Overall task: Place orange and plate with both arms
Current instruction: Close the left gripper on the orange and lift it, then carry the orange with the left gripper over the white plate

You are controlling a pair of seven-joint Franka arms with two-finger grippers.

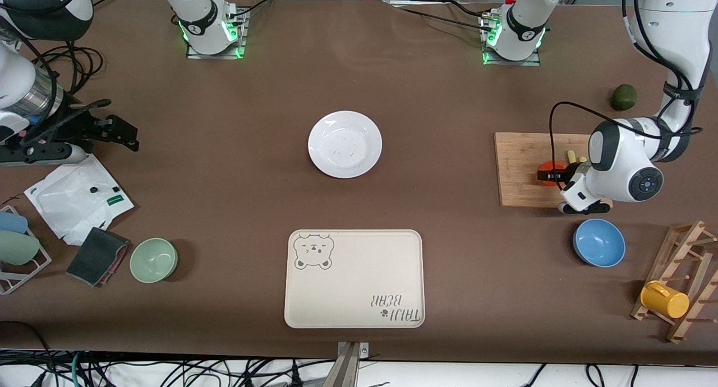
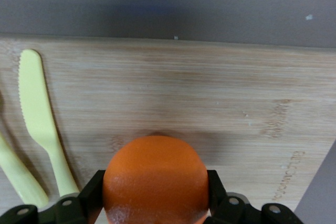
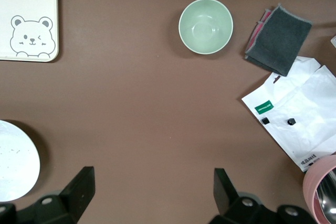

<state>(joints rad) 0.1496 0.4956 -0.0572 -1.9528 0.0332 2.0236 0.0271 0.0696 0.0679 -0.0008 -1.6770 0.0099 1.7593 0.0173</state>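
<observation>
In the front view you see the left gripper (image 1: 552, 175) on the cutting board (image 1: 519, 168), clamped on the orange (image 1: 551, 168); the plate (image 1: 345, 144) sits mid-table. Your left wrist view shows both fingers (image 2: 93, 192) pressed against the orange (image 2: 155, 179). Your right wrist view shows the waiting right gripper (image 3: 152, 192) spread wide above bare table, the plate (image 3: 16, 160) nearby.

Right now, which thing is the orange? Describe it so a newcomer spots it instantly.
Find the wooden cutting board at the left arm's end of the table. The orange sits on it, clamped between the left gripper's fingers. It is a round, bright orange ball, unlike the flat pale-yellow knife beside it or the dark green avocado off the board.
</observation>
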